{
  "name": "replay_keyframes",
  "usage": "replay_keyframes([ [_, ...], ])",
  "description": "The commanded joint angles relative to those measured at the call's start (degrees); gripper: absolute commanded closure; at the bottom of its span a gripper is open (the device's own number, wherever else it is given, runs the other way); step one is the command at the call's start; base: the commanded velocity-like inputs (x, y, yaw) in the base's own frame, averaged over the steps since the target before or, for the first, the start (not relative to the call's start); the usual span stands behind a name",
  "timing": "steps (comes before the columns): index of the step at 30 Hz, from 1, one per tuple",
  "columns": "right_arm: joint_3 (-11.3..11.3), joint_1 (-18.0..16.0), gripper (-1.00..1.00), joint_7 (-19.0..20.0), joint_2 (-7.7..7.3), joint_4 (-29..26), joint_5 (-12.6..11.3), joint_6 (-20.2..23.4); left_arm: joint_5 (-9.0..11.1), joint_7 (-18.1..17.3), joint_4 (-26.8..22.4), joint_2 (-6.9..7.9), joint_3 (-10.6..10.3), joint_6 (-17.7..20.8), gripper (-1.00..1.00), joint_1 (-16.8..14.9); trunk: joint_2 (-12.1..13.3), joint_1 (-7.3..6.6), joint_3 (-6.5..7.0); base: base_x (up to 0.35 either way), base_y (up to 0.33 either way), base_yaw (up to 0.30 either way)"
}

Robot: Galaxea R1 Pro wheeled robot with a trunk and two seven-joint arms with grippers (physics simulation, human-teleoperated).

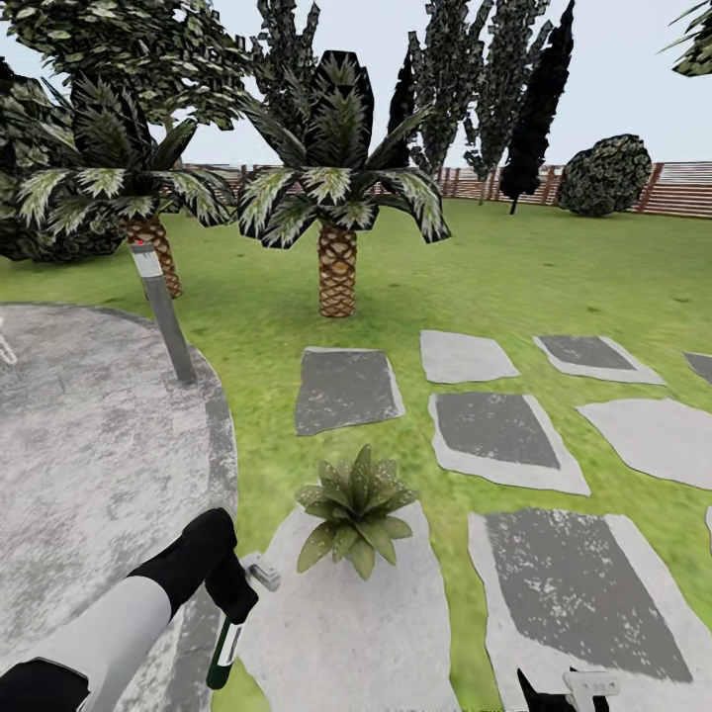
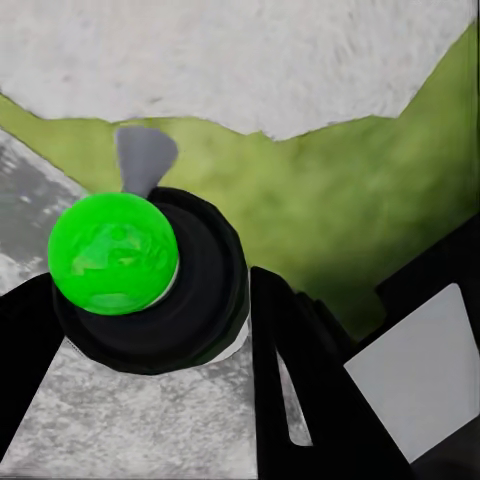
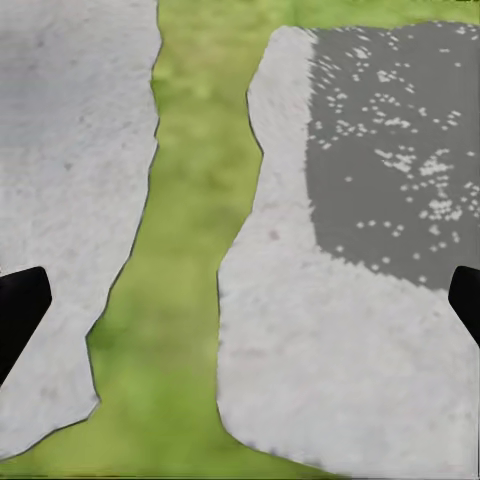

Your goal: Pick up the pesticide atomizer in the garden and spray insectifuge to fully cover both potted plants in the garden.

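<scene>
Left hand (image 1: 235, 593), at the lower left of the head view, is closed on the atomizer (image 1: 223, 655), which hangs below it, dark green with a white label, over the seam between the patio (image 1: 89, 435) and the grass. In the left wrist view the bottle (image 2: 150, 285) sits between the black fingers (image 2: 300, 380), seen end-on with a bright green cap toward the camera; which way the nozzle faces cannot be told. One potted plant (image 1: 356, 509) stands near the hand, on a pale stone (image 1: 346, 633) just beside the patio; its pot is hidden under the leaves. Right hand (image 1: 569, 692) shows at the bottom edge of the head view; in the right wrist view its finger tips (image 3: 20, 310) stand wide apart over stones and grass, holding nothing. Beyond lie more stepping stones, a grey post (image 1: 163, 311), two palms (image 1: 336, 213) and a fence (image 1: 593, 183).

Risks, as judged:
- If the nozzle points away from the plant, the spray will miss it.
- A bottle held low and to one side may wet only the near leaves, leaving cover partial.
- A loose grip could let the bottle slip.
- Only one plant is in view; the second must be found.
</scene>
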Motion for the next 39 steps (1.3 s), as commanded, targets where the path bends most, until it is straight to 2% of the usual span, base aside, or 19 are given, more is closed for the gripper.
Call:
replay_keyframes([
  [1,-0.5,0.0,-1.00,0.5,0.00,0.0,0.0,-0.1,-0.5,-0.6,-0.1,0.02,-0.2,0.3,1.00,0.0,0.0,-0.03,-0.05,-0.109,-0.234,0.267],
  [16,-0.5,0.0,-1.00,0.5,0.00,0.0,0.0,-0.1,-0.4,-0.7,-0.8,-0.01,-0.4,0.4,1.00,-0.1,0.0,-0.03,-0.05,0.122,-0.263,0.031],
  [19,-0.5,0.0,-1.00,0.5,0.00,0.0,0.0,-0.1,-0.4,-1.0,-0.8,-0.08,-0.5,0.6,1.00,-0.7,0.0,-0.03,-0.05,0.165,-0.259,0.000],
  [21,-0.5,0.0,-1.00,0.5,0.00,0.0,0.0,-0.1,-0.5,-2.0,-0.8,-0.07,-0.7,2.1,1.00,-1.7,0.0,-0.03,-0.05,0.158,-0.259,0.054],
  [22,-0.5,0.0,-1.00,0.5,0.00,0.0,0.0,-0.1,-0.7,-3.5,-0.8,0.22,-1.0,3.9,1.00,-2.8,0.0,-0.03,-0.05,0.138,-0.259,0.176],
  [26,-0.5,0.0,-1.00,0.5,0.05,0.0,0.0,-0.1,-0.9,-6.3,-0.8,0.61,-1.1,5.4,1.00,-4.1,0.0,-0.03,-0.05,0.049,-0.263,0.242],
  [34,-0.5,0.0,-1.00,0.5,0.08,0.0,0.0,0.0,-1.0,-6.8,-0.8,0.51,-1.2,5.7,1.00,-4.3,0.0,-0.03,-0.05,-0.189,-0.219,0.274],
  [39,-0.5,0.0,-1.00,0.5,0.08,0.0,0.0,-0.1,-1.0,-6.7,-0.7,0.10,-1.2,5.7,1.00,-4.5,0.0,-0.03,-0.05,0.049,-0.263,0.277],
])
